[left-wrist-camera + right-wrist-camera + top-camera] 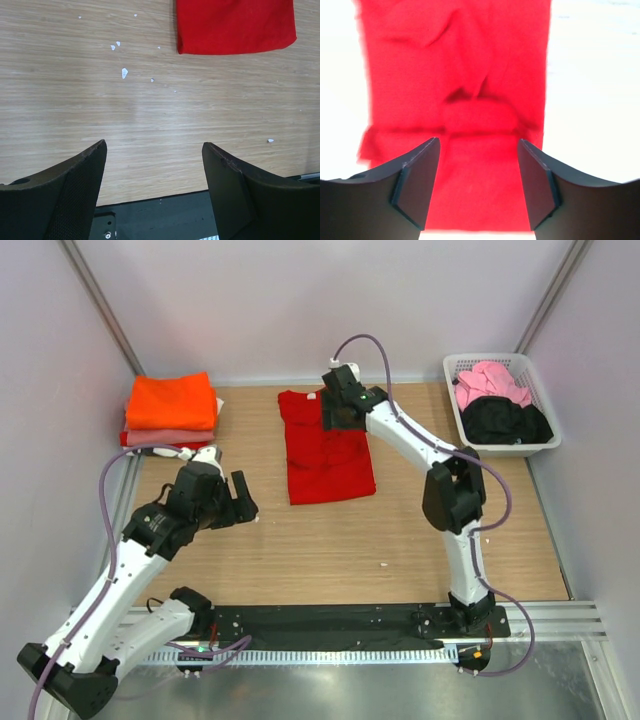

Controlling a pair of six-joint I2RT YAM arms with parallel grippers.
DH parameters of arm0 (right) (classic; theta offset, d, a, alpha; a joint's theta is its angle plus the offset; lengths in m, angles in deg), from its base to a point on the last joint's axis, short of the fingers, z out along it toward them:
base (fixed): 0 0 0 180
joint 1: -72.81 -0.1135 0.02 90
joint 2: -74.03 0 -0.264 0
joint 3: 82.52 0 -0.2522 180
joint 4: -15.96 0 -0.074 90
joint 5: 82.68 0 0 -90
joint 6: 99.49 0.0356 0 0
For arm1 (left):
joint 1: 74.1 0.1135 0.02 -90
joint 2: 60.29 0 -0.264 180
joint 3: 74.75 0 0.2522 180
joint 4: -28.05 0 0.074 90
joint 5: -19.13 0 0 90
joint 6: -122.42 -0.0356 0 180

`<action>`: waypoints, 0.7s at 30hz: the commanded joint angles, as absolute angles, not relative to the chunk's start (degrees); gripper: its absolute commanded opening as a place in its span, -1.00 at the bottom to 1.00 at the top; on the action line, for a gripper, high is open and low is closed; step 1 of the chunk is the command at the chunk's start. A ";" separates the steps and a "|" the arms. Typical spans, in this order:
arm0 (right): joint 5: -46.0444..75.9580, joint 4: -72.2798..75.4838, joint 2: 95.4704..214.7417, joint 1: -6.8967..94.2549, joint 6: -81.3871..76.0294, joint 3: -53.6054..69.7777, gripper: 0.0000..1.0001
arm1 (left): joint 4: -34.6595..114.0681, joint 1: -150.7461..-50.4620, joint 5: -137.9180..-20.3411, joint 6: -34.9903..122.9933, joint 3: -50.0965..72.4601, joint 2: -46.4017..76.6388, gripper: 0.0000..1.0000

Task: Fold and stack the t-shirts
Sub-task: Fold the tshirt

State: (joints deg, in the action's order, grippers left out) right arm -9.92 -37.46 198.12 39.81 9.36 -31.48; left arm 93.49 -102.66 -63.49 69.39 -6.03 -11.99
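Robotics lab test cell. Evidence:
- bare pale panel walls (pixel 320 300) on three sides, metal corner posts (pixel 100 305) at joints
- wood-laminate tabletop (pixel 350 540) as sole work surface
- left arm (pixel 130 550) and right arm (pixel 455 500), white and black, bolted to black base plate (pixel 330 625) at near edge; aluminium rail (pixel 560 620) alongside
- purple cables (pixel 375 345) looped along both arms
- staged props: folded t-shirts (pixel 172 405) stacked in far-left corner, red t-shirt (pixel 325 450) flat mid-table, white slatted basket (pixel 510 448) with more cloth at far right
- small white specks (pixel 124 73) on wood
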 commanded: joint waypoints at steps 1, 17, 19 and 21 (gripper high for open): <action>-10.08 -32.08 190.92 35.11 10.63 -23.45 0.35 | 92.78 -102.84 -62.17 68.98 -6.14 -12.91 0.55; -12.54 -35.59 201.72 28.86 15.91 -22.36 0.17 | 92.70 -102.84 -61.02 69.42 -6.49 -16.17 0.51; -13.25 -36.47 202.78 28.86 15.38 -24.46 0.17 | 92.70 -102.84 -61.11 69.42 -6.41 -15.90 0.50; -14.04 -37.09 204.63 28.95 15.03 -25.70 0.17 | 92.78 -102.93 -61.20 69.42 -6.32 -15.73 0.50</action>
State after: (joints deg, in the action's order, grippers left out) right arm -10.99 -37.00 203.95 28.78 14.69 -21.38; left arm 93.49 -102.66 -61.98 69.44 -6.05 -15.78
